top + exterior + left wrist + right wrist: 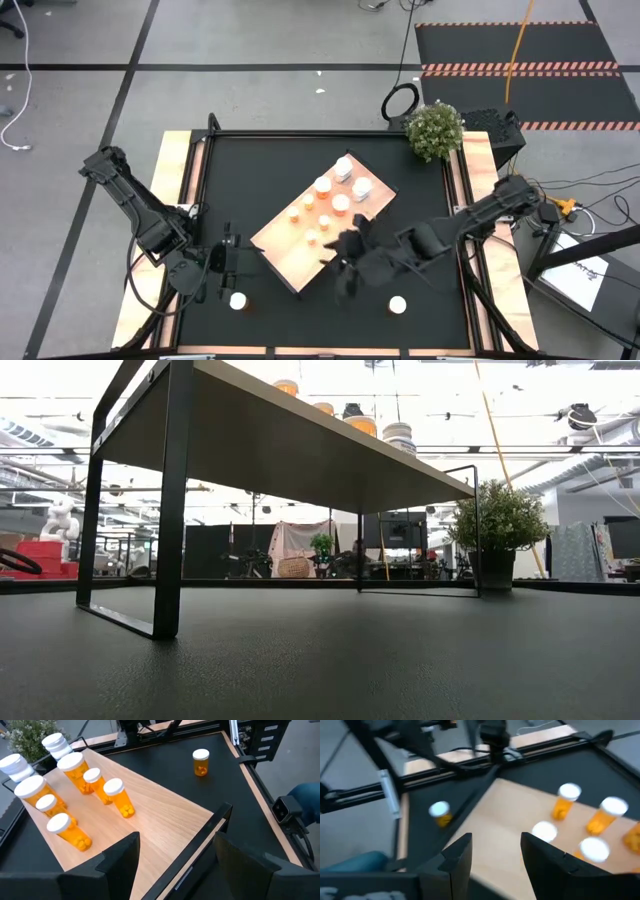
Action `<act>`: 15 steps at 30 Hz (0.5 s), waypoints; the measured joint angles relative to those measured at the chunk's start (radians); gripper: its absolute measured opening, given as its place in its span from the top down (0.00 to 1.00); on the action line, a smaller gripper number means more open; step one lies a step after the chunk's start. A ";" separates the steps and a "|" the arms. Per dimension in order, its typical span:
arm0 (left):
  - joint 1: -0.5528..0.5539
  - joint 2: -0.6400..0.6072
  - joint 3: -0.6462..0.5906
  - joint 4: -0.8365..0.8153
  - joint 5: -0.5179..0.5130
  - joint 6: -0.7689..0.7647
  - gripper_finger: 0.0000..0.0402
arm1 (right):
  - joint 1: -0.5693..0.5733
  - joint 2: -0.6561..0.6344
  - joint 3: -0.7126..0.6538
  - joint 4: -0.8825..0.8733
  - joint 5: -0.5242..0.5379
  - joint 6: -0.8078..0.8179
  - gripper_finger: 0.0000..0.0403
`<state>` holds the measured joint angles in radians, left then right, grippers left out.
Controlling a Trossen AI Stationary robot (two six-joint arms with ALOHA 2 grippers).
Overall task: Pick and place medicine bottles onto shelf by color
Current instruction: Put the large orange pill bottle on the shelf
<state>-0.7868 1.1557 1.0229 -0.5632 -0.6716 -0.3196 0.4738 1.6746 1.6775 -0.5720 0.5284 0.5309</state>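
The shelf, a pale wood board on thin dark legs, stands askew in the middle of the black mat. Several orange bottles with white caps and two white bottles stand on its far half. One orange bottle stands on the mat near the left arm, another near the right arm. My left gripper is open and hovers at the shelf's near left edge. My right gripper is open above the shelf's near right edge, near the bottles.
A potted plant stands at the mat's far right corner. Wooden strips and black frame rails border the mat. The low view looks under the shelf between its legs. Bare mat lies along the near edge.
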 joint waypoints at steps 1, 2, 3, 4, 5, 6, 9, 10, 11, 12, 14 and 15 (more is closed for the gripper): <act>0.000 0.000 0.000 0.000 0.000 -0.007 0.36 | 0.016 -0.010 0.000 -0.012 0.001 0.015 0.59; 0.000 0.000 0.000 0.000 0.000 -0.013 0.36 | 0.033 -0.020 0.000 -0.027 0.001 0.031 0.59; 0.000 0.000 0.000 0.000 0.000 -0.019 0.36 | 0.049 -0.030 0.000 -0.047 0.001 0.049 0.59; 0.000 0.000 0.000 0.000 0.000 -0.024 0.36 | 0.063 -0.039 0.000 -0.073 0.004 0.068 0.59; 0.000 0.000 0.000 0.000 0.000 -0.030 0.36 | 0.078 -0.048 0.000 -0.096 0.016 0.087 0.59; 0.000 0.000 0.000 0.000 0.000 -0.034 0.36 | 0.094 -0.056 0.000 -0.122 0.027 0.104 0.59; 0.000 0.000 0.000 0.000 0.000 -0.050 0.36 | 0.139 -0.076 0.000 -0.188 0.052 0.134 0.59; 0.000 0.000 0.000 0.000 0.000 -0.050 0.36 | 0.155 -0.080 0.000 -0.201 0.054 0.134 0.59; -0.001 0.000 0.000 0.000 0.000 -0.050 0.36 | 0.171 -0.081 0.000 -0.210 0.056 0.130 0.59; -0.001 0.000 0.000 0.000 0.000 -0.051 0.36 | 0.187 -0.080 0.000 -0.213 0.057 0.119 0.59; -0.004 0.000 0.000 0.000 0.000 -0.052 0.36 | 0.225 -0.076 0.000 -0.215 0.076 0.108 0.59; -0.007 0.000 0.000 -0.001 0.000 -0.052 0.36 | 0.241 -0.074 0.000 -0.217 0.095 0.112 0.59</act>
<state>-0.7936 1.1557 1.0229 -0.5640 -0.6714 -0.3717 0.7147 1.6003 1.6775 -0.7894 0.6232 0.6427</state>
